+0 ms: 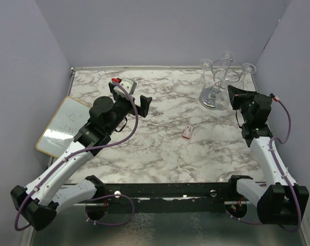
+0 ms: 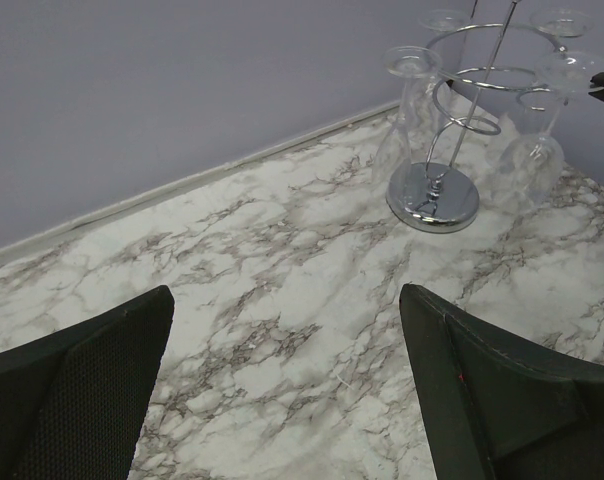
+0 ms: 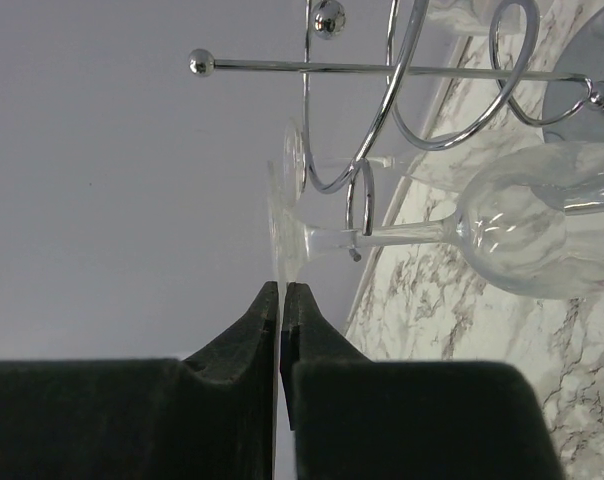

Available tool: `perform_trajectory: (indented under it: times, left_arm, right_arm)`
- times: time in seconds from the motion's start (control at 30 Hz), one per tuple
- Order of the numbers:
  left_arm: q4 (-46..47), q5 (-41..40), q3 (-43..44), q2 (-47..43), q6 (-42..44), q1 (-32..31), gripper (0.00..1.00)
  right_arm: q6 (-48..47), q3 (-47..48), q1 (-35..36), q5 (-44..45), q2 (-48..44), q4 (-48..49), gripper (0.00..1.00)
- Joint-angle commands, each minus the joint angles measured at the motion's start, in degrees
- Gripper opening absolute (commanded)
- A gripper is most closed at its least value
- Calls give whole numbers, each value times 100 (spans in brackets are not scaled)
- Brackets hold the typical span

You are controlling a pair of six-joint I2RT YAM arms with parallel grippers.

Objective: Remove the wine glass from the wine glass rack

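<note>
Top view: 1 marble-look table, white w/ grey veins, w/ plain lavender walls on 3 sides.

2 robot arms, white and black, bolted at the near edge. L arm reaches to the table's mid-left. L gripper has both fingers spread wide, nothing btw them, and hovers over bare marble, well apart from the rack. R arm runs up the right side to the far-right corner. R gripper sits just beside the rack. In the R wrist view its 2 fingers are pressed together, tips right at the rim of a glass's foot. Can't tell if that thin rim is pinched or only touched.

1 whiteboard lies flat at the table's left edge, by the L arm.

1 wine glass rack stands in the far-right corner: round shiny base, centre post, wire ring and loops on top. It stands upright.

Clear glasses hang upside down from it, feet up. At least 3 show from above. Exact no. is unclear as the glass overlaps. The wine glass nearest the R gripper has its stem in a wire loop, on the rack.

1 small red-and-white item lies mid-table, apart from all else.
</note>
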Motion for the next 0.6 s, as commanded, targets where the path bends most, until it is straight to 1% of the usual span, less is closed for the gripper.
perform_trajectory:
  times: [0.0, 0.1, 0.33, 0.5, 0.57]
  left_arm:
    - [139, 70, -28, -81, 12, -31, 98]
    - [141, 59, -31, -79, 15, -36, 98]
    - [137, 65, -33, -63, 18, -33, 97]
    - [145, 64, -35, -42, 13, -34, 98]
    - [150, 70, -38, -30, -7, -34, 98]
  right_arm:
    - [39, -74, 17, -199, -331, 164, 1]
    - [-7, -118, 17, -314, -479, 58, 1]
    - [-473, -131, 17, -424, -1012, -613, 1]
    - [-1197, -240, 17, -692, -1346, -1087, 1]
    - [-1608, -348, 17, -945, -1407, -1084, 1]
